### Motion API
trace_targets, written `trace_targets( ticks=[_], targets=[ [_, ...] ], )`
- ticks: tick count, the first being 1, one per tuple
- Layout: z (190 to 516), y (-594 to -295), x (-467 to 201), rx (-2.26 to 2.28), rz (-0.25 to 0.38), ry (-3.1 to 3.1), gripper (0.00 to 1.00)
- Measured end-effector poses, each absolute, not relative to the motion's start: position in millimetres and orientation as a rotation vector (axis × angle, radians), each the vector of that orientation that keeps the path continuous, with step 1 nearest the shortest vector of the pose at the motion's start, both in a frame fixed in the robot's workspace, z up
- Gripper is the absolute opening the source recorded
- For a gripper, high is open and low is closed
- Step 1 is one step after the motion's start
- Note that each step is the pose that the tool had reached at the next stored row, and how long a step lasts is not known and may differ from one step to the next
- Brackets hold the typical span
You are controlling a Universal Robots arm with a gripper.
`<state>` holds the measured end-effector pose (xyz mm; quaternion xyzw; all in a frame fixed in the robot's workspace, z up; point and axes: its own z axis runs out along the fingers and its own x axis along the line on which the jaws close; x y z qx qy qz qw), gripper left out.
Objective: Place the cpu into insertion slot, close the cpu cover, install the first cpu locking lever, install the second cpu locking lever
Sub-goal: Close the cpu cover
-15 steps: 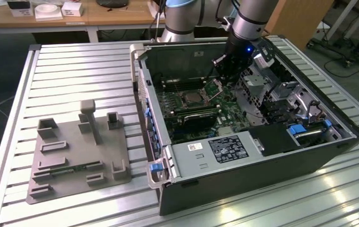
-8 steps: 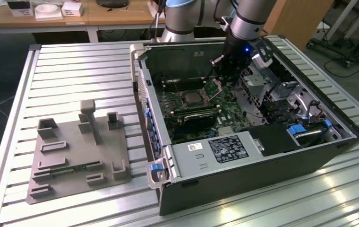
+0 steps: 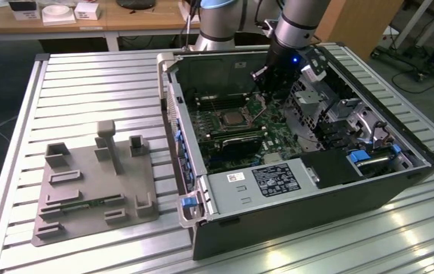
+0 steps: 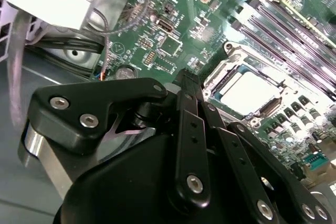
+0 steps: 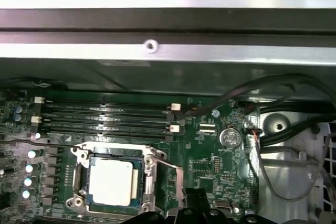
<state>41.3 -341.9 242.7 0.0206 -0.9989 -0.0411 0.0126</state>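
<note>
Nearest in both wrist views is the gripper (image 5: 197,201), its black tips pressed together with nothing pinched between them. It hangs low over the green circuit board (image 5: 210,158), just beside the socket. By the look of it the lever work is the step in hand. To do it well, the shut tips should bear on the lever's bent end rather than its thin shaft. They should sweep it down and sideways under its catch in one steady arc, staying off the small parts on the board around it. Close to the tips a silvery locking lever (image 5: 170,167) juts out from the socket's near corner; I cannot tell whether the gripper touches it. Just past it the cpu (image 5: 114,181) lies flat and square in the insertion slot (image 3: 221,121), its pale metal top showing through the window of the cpu cover (image 5: 113,149). The cover appears folded down around the chip. Beyond the socket run the long memory slots (image 5: 105,116), and behind them rises the metal wall of the computer case (image 5: 152,45). In the exterior view the case stands open on a ribbed metal table (image 3: 87,85).
</note>
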Motion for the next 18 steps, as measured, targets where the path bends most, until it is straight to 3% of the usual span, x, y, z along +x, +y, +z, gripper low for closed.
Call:
trace_targets(
  ticks=[18],
  targets=[
    [248,-341,11,0.064,-0.129,-3.113,0.11]
  ],
)
